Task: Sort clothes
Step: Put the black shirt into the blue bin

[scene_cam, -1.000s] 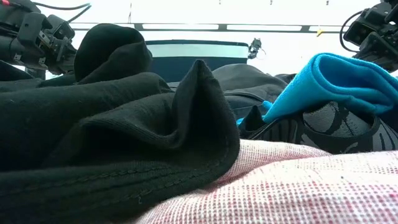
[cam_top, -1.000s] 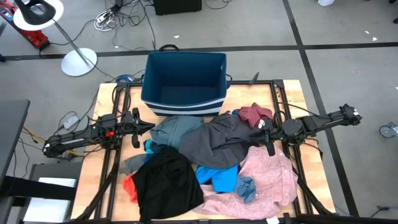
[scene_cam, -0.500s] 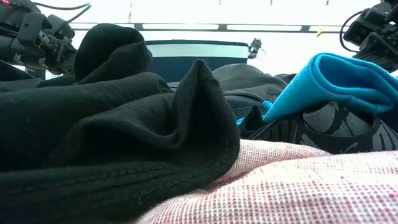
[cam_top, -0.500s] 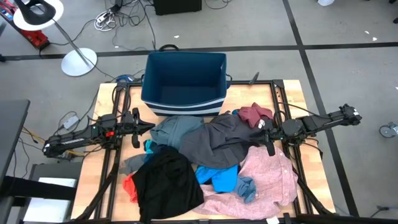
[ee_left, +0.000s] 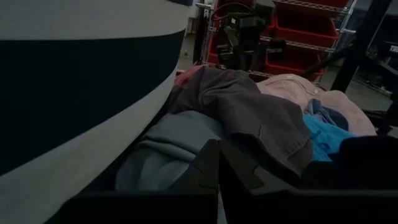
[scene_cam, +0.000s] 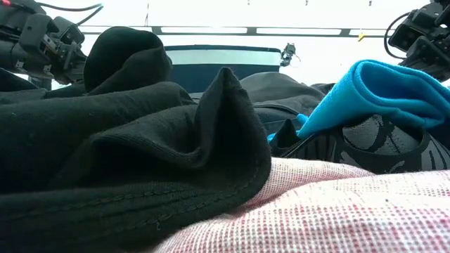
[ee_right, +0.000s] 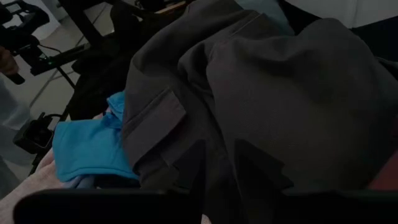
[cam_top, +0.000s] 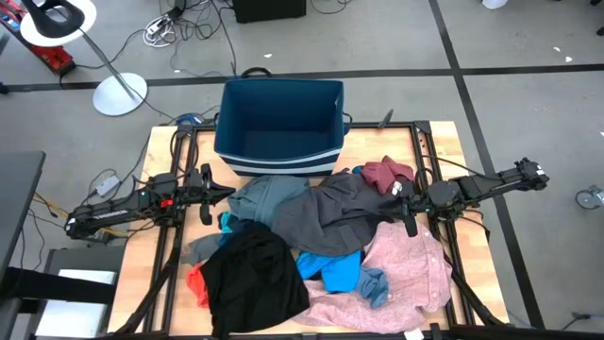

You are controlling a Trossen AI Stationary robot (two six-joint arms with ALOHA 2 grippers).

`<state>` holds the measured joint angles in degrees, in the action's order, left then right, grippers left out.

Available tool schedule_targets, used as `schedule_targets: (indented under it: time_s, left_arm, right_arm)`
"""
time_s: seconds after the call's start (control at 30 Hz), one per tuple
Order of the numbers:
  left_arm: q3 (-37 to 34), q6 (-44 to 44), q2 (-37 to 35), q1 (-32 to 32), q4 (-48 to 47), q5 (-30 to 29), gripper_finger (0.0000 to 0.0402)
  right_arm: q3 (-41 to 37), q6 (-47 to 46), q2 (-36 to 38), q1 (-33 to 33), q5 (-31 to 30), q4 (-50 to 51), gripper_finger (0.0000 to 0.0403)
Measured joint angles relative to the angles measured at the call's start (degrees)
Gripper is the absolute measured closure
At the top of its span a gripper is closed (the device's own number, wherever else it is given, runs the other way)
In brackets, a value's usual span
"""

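The clothes lie heaped in the middle of the table: a black piece (cam_top: 250, 274) at the near left, a pink shirt (cam_top: 406, 269) at the near right, a dark grey one (cam_top: 330, 217) on top, teal-grey (cam_top: 264, 196), bright blue (cam_top: 330, 266), maroon (cam_top: 387, 173) and a small red piece (cam_top: 196, 281). My left gripper (cam_top: 225, 193) (ee_left: 217, 165) is shut at the pile's left edge, level, just short of the teal-grey piece. My right gripper (cam_top: 394, 200) (ee_right: 225, 171) stands open at the pile's right edge, tipped slightly down over the dark grey garment (ee_right: 267, 81).
A dark blue bin with white stripes (cam_top: 274, 162) stands at the far middle of the table, its near wall against the pile. Black frame rails (cam_top: 429, 156) run along both table sides. A lamp base (cam_top: 120, 93) and cables lie on the floor beyond.
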<state>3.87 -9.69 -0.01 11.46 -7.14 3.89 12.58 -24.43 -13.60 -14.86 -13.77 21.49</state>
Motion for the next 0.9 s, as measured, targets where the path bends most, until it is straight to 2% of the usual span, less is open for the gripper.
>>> schedule_targets:
  time_s: [0.17,0.37,0.6,0.77,0.9]
  left_arm:
    - [0.4,-3.8,0.0,0.0,0.4,0.5,0.0394]
    - [6.9,-2.1,1.2,0.0,-3.0,2.1,0.0394]
    - [20.9,-1.1,8.7,0.0,-9.5,1.3,0.0394]
    - [31.7,-3.9,16.8,-0.4,-12.8,3.9,0.0394]
    - [38.9,-4.0,23.2,-3.1,-16.4,5.7,0.0394]
  right_arm:
    - [0.0,0.0,0.0,0.0,0.0,0.0,0.0314]
    - [0.0,0.0,0.0,0.0,0.0,0.0,0.0314]
    - [0.0,0.0,0.0,0.0,0.0,0.0,0.0314]
    - [0.0,0.0,0.0,0.0,0.0,0.0,0.0314]
    - [0.0,0.0,0.0,0.0,0.0,0.0,0.0314]
